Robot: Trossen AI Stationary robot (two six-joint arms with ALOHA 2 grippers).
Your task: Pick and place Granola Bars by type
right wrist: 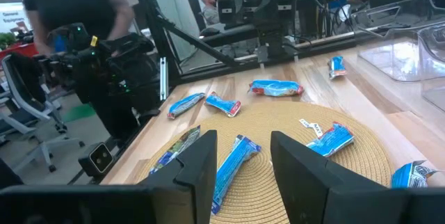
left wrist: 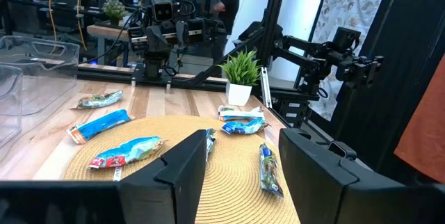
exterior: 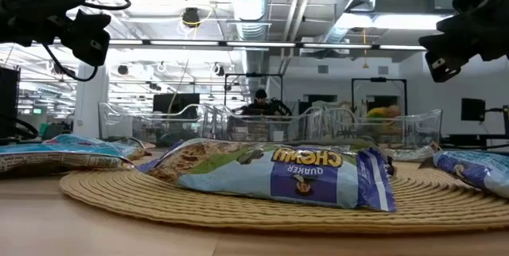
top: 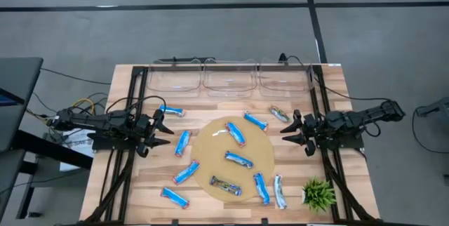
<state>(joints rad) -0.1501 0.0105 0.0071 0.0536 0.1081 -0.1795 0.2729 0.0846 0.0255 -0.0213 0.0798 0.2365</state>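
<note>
Several wrapped granola bars lie flat on the wooden table and on a round woven mat (top: 258, 149) at its middle. Most are blue, such as one (top: 236, 133) on the mat and one (top: 183, 142) left of it. A dark multicoloured bar (top: 226, 185) lies at the mat's near edge, and silvery-green bars (top: 279, 114) (top: 280, 191) lie to the right. My left gripper (top: 163, 133) hovers open above the table left of the mat, fingers level and pointing toward the mat. My right gripper (top: 289, 131) hovers open at the mat's right rim, facing the left one. Neither has anything between its fingers (left wrist: 182, 172) (right wrist: 198, 161).
Three clear plastic containers (top: 229, 78) stand in a row along the table's far edge. A small green plant (top: 319, 193) stands at the near right corner. Black frame rails (top: 116, 177) (top: 340, 184) run along both sides of the table.
</note>
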